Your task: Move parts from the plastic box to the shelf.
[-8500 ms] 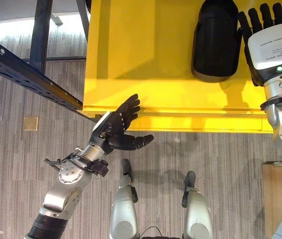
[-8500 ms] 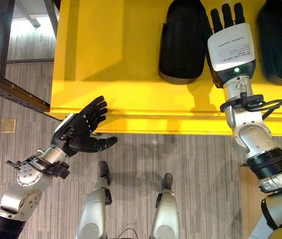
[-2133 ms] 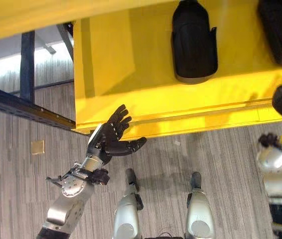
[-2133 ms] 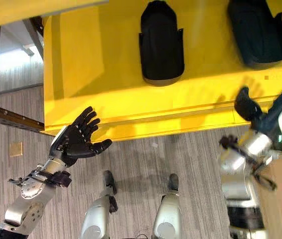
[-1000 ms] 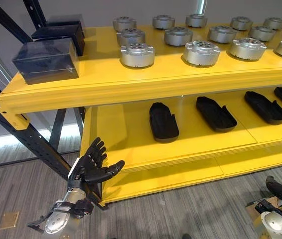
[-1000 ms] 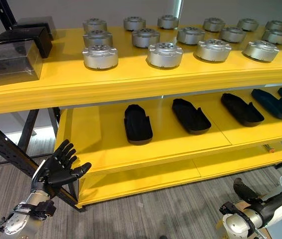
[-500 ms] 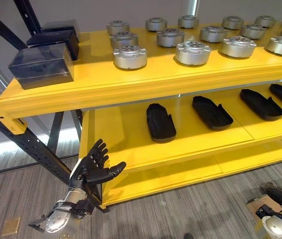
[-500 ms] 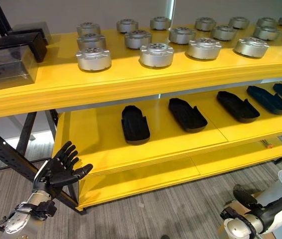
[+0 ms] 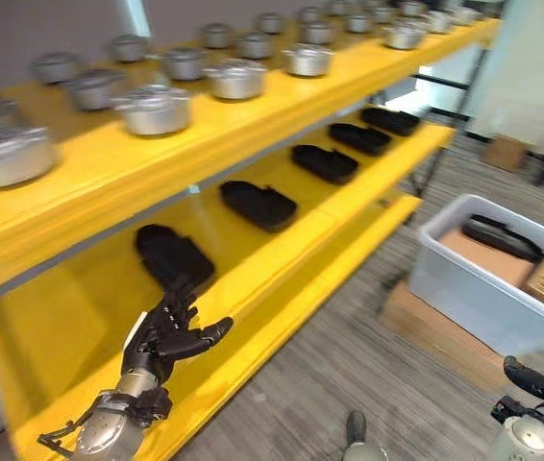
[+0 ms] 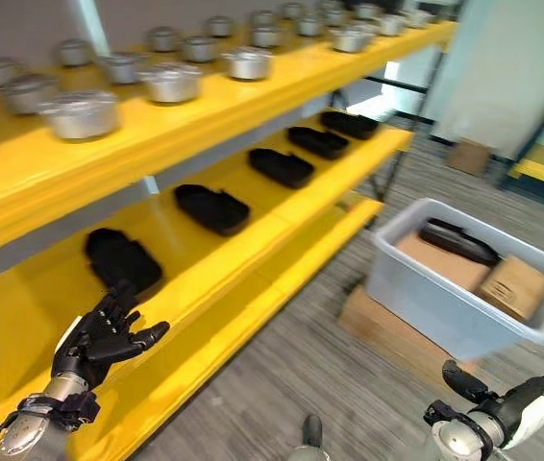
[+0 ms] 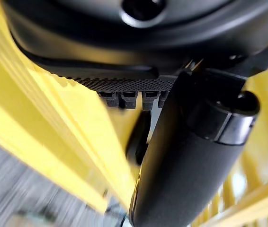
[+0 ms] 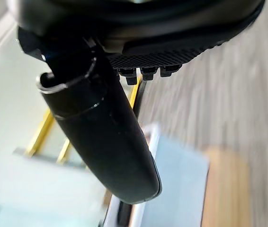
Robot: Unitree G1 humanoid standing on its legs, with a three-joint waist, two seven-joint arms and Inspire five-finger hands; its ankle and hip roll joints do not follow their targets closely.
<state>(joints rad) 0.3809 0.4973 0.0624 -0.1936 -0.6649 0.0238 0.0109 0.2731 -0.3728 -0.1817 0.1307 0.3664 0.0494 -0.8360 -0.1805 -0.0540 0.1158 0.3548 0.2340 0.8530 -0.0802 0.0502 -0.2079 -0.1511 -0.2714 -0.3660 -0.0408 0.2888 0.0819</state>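
Observation:
A grey plastic box (image 10: 414, 288) stands on the floor to the right of the yellow shelf (image 10: 282, 252). In it lie a black moulded part (image 10: 457, 241) and cardboard boxes (image 10: 513, 284). Several like black parts (image 10: 212, 207) lie in a row on the middle shelf board. My left hand (image 9: 161, 341) is open and empty at the lower left, held beside the shelf's front edge; its thumb (image 11: 186, 156) is straight. My right hand (image 10: 464, 382) hangs low at the lower right, short of the box, open with nothing in it; its thumb (image 12: 105, 127) is straight too.
Round metal parts (image 10: 171, 82) line the top shelf board. The plastic box rests on a flat cardboard slab (image 10: 387, 336). Grey striped floor runs between me and the box. A brown carton (image 10: 468, 156) stands on the floor far behind.
The camera has swung right, bringing the plastic box into view and the shelf to a slant. Both hands keep their open pose, the right one low.

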